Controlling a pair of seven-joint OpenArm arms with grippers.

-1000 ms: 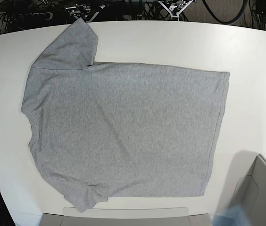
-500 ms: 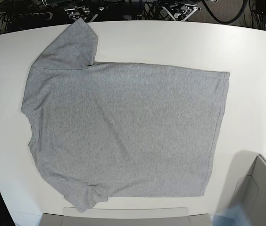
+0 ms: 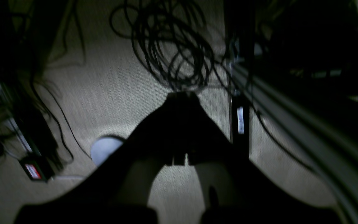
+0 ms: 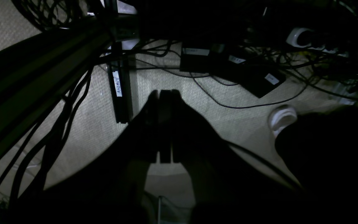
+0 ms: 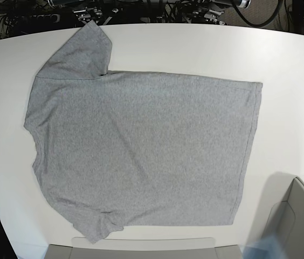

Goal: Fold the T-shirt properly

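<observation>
T-shirt (image 5: 141, 151) lies flat and spread on the white desk (image 5: 281, 59), plain grey side up, no lettering visible. Collar end is toward the base view's left, hem toward its right, running as a near-vertical edge. One sleeve sticks up toward the far desk edge at upper left; the other sleeve at the near edge, lower left, is slightly rumpled and partly tucked under. Body mostly smooth, faint creases only. Nothing of mine touches it.

My left gripper (image 3: 182, 96) is below desk level, pointing at carpeted floor (image 3: 110, 93). Jaws closed together, tips meeting, nothing between them. A coil of black cables (image 3: 172, 46) sits on the floor just past the tips, a pale round object (image 3: 104, 149) off to one side. View is dark and blurred.

My right gripper (image 4: 163, 93) also hangs off the desk over the same kind of carpet. Jaws pressed together, holding nothing. Black power bricks (image 4: 238, 71) with white labels and loose wires lie ahead; a labelled black bar (image 4: 118, 90) stands just beside the tips. A dark metal rail crosses the upper left of this view.

Grey bin (image 5: 297, 221) sits at the desk's near right corner, well apart from the T-shirt hem. Both grippers show at the top edge of the base view.
</observation>
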